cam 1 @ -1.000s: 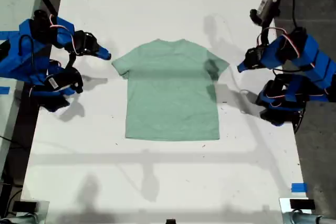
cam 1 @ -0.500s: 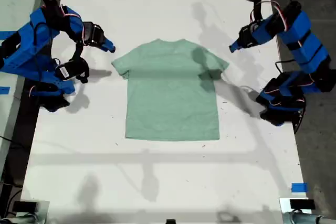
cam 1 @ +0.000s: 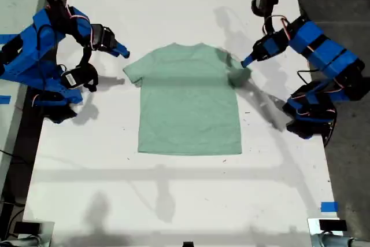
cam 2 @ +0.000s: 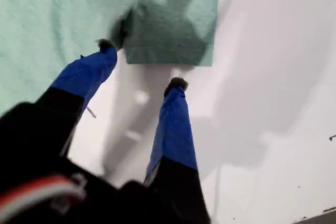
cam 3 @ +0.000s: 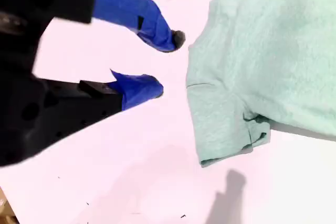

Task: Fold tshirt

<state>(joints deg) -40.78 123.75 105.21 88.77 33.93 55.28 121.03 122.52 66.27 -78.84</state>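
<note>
Bright overhead light, soft doubled shadows, blurry wrist-view foregrounds.

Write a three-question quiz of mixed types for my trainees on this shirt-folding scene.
1. True or false: the tshirt lies flat and unfolded on the table.
2. My first gripper is: A) shut on cloth B) open at a sleeve C) out of view.
3. Fill in: my second gripper is open beside the other ____.

Key: 1 true; 2 B; 3 sleeve.
</note>
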